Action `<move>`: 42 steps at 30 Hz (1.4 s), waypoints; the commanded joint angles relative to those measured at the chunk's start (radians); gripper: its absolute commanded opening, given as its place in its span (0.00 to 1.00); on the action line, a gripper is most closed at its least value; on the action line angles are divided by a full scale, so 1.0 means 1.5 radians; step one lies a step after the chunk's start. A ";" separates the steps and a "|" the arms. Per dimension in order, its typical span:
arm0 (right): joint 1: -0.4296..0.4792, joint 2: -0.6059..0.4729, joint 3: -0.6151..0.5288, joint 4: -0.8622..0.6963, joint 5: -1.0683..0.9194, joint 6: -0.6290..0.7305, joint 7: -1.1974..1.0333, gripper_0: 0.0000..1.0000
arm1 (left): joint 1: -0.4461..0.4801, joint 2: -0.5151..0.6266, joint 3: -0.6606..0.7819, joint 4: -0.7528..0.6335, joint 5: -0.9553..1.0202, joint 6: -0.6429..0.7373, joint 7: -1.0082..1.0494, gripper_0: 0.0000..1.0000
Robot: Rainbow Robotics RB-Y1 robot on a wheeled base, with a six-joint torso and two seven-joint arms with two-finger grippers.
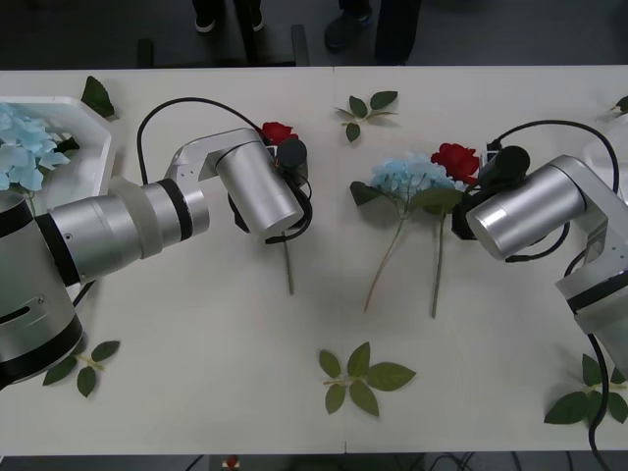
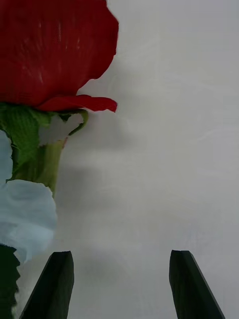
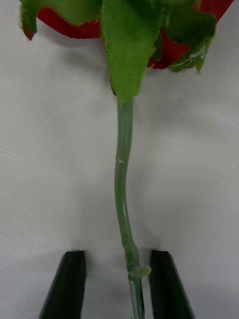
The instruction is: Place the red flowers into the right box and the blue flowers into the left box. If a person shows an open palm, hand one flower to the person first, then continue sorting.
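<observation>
One red flower (image 1: 278,130) lies on the white table under my left wrist, its stem (image 1: 288,270) trailing toward the near edge. My left gripper (image 3: 117,286) is open, low over the table, with that stem (image 3: 123,199) between its two black fingers (image 3: 67,286). A second red flower (image 1: 455,159) lies beside a blue flower (image 1: 405,175) at centre right. My right gripper (image 2: 122,286) is open just off this rose (image 2: 55,50), nothing between its fingers. The left box (image 1: 93,157) at the far left holds blue flowers (image 1: 25,147). A sliver of the right box (image 1: 616,147) shows behind the right arm.
Loose green leaf sprigs lie at the table's back (image 1: 365,108), front centre (image 1: 361,378), front left (image 1: 83,365) and front right (image 1: 589,392). A person's legs and shoes (image 1: 353,25) stand beyond the far edge. The blue flower and the second red flower lie between the two arms.
</observation>
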 commanded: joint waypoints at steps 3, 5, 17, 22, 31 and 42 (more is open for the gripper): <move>-0.013 0.014 -0.007 0.039 -0.008 -0.078 0.006 0.55 | -0.001 0.001 -0.004 0.005 0.001 -0.010 0.017 0.00; -0.020 0.023 -0.006 0.053 -0.024 -0.102 0.005 0.55 | 0.000 0.001 -0.004 0.005 0.004 -0.014 0.014 0.00; -0.066 0.047 -0.005 0.052 -0.048 -0.123 -0.002 0.55 | 0.001 0.180 -0.004 -0.187 0.183 -0.103 -0.044 0.00; -0.075 0.048 -0.007 0.040 -0.052 -0.127 -0.008 0.55 | 0.001 0.247 -0.003 -0.253 0.271 -0.171 -0.101 0.00; -0.075 0.053 -0.001 0.067 -0.068 -0.215 -0.010 0.56 | 0.032 0.276 0.030 -0.302 0.389 -0.359 -0.282 0.00; -0.085 0.065 0.020 0.170 -0.020 -0.286 -0.021 0.85 | 0.134 0.263 0.217 -0.381 0.485 -0.368 -0.531 0.00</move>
